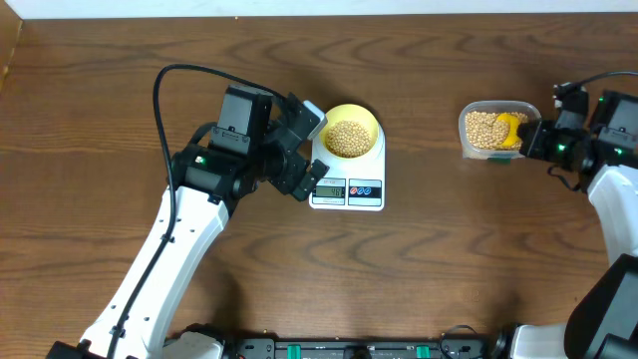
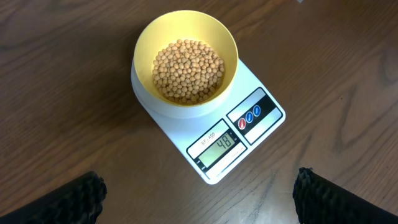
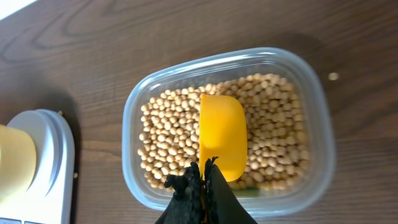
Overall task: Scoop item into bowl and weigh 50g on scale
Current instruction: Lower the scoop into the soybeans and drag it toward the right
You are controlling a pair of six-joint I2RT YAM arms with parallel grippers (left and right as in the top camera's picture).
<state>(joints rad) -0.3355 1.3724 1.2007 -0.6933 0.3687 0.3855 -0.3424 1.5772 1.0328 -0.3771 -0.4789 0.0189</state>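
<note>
1. Beans [image 2: 188, 70] sit in the bowl [image 2: 186, 25] on the scale [image 2: 180, 134].
2. Left gripper [image 1: 311, 148] hangs beside the scale, jaws wide apart, holding nothing.
3. Right gripper [image 3: 204, 186] reaches over the tub [image 3: 134, 112], pinching the yellow scoop [image 3: 222, 134] lying on more beans.

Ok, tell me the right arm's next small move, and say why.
Probably take up just a few soybeans from the clear tub with the yellow scoop, which the right gripper is shut on. The scale reads 48 under the bowl, slightly short of 50.
</note>
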